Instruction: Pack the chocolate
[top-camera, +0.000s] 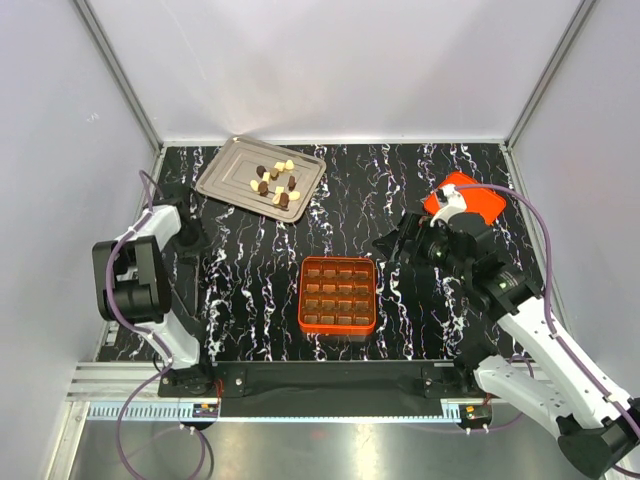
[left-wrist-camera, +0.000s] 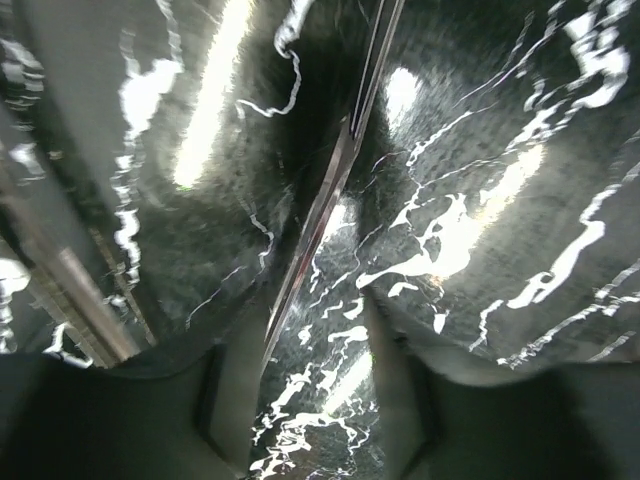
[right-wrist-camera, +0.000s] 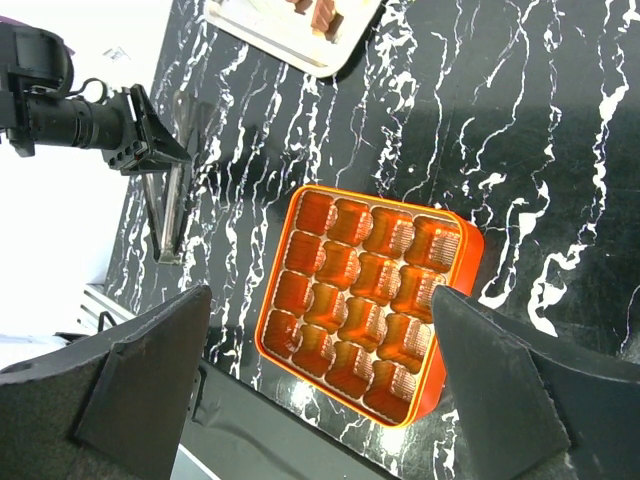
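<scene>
Several chocolate pieces (top-camera: 274, 181): heaped on the tray (top-camera: 222, 172), tabletop's far-left corner; none packed.
Left gripper (left-wrist-camera: 315, 325): half-closed around tongs (left-wrist-camera: 335, 165), likely needed for such small pieces; grip cannot be told.
Right gripper (right-wrist-camera: 320, 295): held spread wide above the table, just beyond the orange box's far-right corner.

The table (top-camera: 400, 190) is black with white marble veining. A shallow metal tray (top-camera: 222, 172) lies at an angle near its far left corner. An open orange box (top-camera: 338, 295) of brown grid cells sits near the middle of the near edge. An orange lid (top-camera: 485, 205) lies towards the right edge, well apart from both.
</scene>
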